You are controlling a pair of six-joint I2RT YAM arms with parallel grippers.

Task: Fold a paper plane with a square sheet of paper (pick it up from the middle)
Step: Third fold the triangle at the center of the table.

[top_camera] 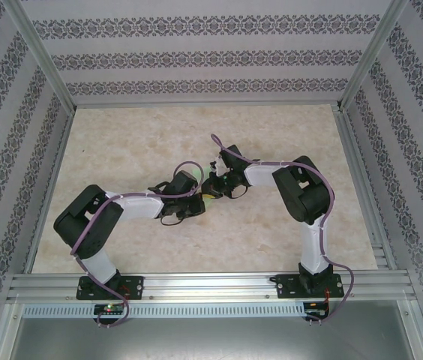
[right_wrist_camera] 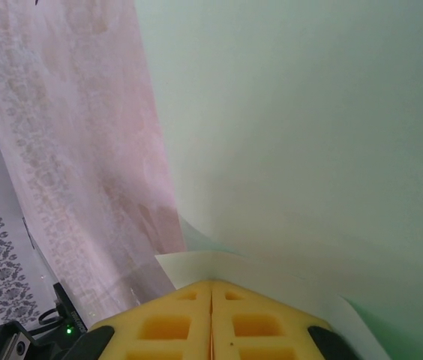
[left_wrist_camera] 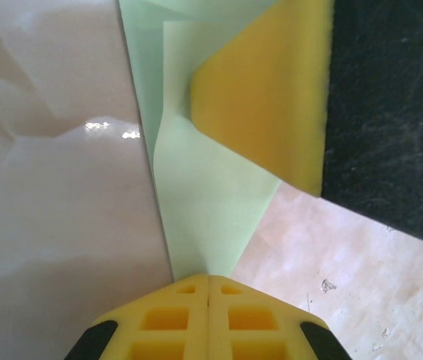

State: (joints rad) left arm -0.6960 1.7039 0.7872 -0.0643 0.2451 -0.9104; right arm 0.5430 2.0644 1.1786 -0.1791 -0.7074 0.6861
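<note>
Pale-green sheet of paper (left_wrist_camera: 204, 217) is up off the table (top_camera: 136, 142), around the middle, right where your two arms meet. Your left gripper (left_wrist_camera: 208, 279) has its yellow fingers clamped tight on one folded end, and your right gripper (right_wrist_camera: 211, 283) is just starting to open at another edge. The left wrist cam shows creases running up the sheet, with the right gripper's yellow pad (left_wrist_camera: 271, 97) touching it.

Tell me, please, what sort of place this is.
Probably a lab robot cell: a left arm and right arm bolted to an aluminium rail, a marble-look tabletop, wallpapered panels around it.
</note>
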